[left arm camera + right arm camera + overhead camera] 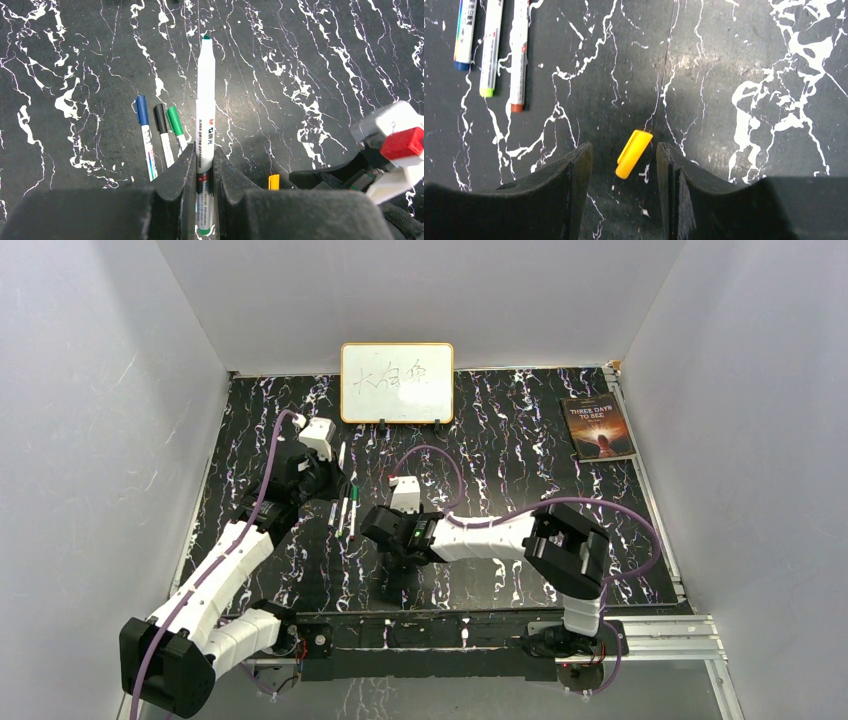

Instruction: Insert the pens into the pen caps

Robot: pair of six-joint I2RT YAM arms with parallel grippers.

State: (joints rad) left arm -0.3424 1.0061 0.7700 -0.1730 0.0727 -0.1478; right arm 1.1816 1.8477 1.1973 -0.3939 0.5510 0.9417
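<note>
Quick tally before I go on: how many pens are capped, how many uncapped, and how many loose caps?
Capped pens: 3 (blue-capped pen, black-capped pen, green-capped pen)
Uncapped pens: 1 (green-tipped pen, clamped in the left gripper)
Loose caps: 1 (yellow cap, between the open right gripper fingers)
Total: 5 separate pieces

— What's lost on your left wrist view?
— A finger (232,182) hides most of the cap (273,182), but the tail of your pen (205,100) shows between the fingers.
— Right wrist?
— The top edge cuts three pens (490,45).
</note>
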